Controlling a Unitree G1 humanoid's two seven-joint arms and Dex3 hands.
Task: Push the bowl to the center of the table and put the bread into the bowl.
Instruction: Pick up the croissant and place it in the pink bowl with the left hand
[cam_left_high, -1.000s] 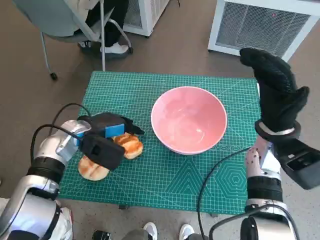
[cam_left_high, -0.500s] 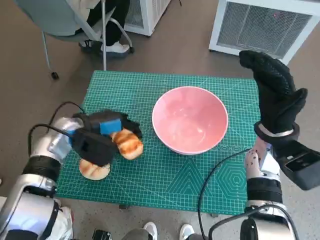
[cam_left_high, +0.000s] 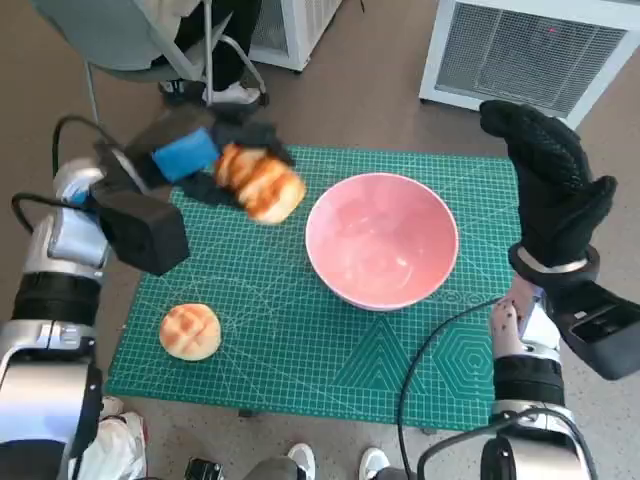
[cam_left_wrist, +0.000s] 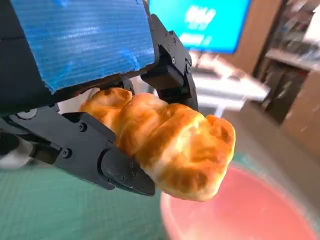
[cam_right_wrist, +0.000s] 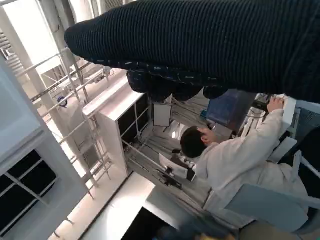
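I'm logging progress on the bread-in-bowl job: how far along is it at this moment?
Not done yet: the round pink bowl sits near the middle of the green cutting mat. In hand: the left hand holds a golden-brown bread roll lifted beside the bowl, not yet over it. Left: dropping it in; a second round bun lies on the mat. The right hand is raised, empty.

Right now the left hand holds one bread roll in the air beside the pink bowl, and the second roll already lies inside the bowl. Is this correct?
Not quite. The left hand does hold a bread roll in the air beside the pink bowl, but the head view shows the second roll lying on the green mat, not in the bowl.
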